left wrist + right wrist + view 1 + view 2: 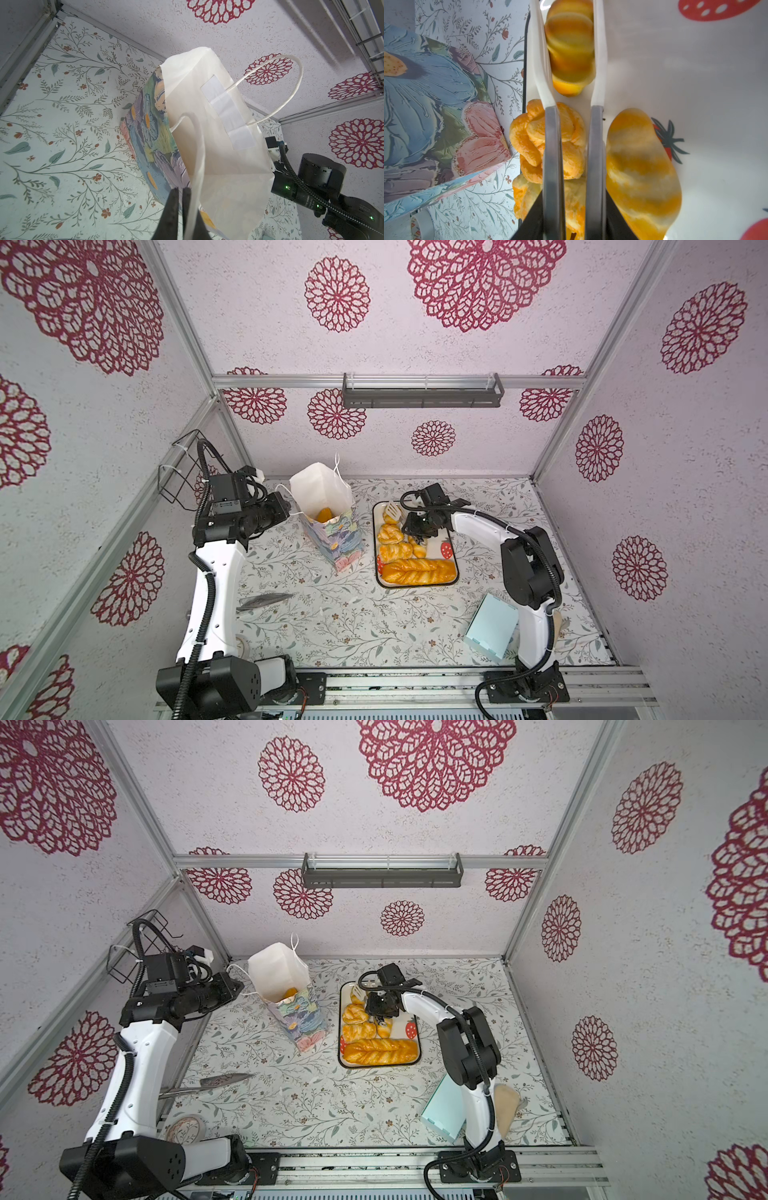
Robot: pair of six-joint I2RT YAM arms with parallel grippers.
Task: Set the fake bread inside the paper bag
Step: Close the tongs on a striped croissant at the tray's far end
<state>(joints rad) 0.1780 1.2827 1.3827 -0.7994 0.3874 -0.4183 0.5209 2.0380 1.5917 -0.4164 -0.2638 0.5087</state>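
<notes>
The paper bag (332, 539) (299, 1015) stands open left of the tray (456, 568), with one golden bread (323, 514) inside. The tray holds more fake bread, among it a long braided loaf (417, 571) (380, 1051). My right gripper (415, 531) (574, 199) is shut on grey-handled white tongs (552, 145). The tongs' blades flank a striped roll (570, 47) on the tray. Another roll (641, 166) and knotted pastries (529, 141) lie beside the handles. My left gripper (286, 506) (179, 193) is shut at the bag's (207, 124) rim, a cord handle (199, 158) running along one finger.
A light blue flat box (492, 628) (442, 1108) lies by the right arm's base, a pale beige piece (505, 1110) behind it. A grey trowel-like tool (266, 600) and a tape roll (185, 1129) lie front left. A wire basket (178, 472) hangs on the left wall.
</notes>
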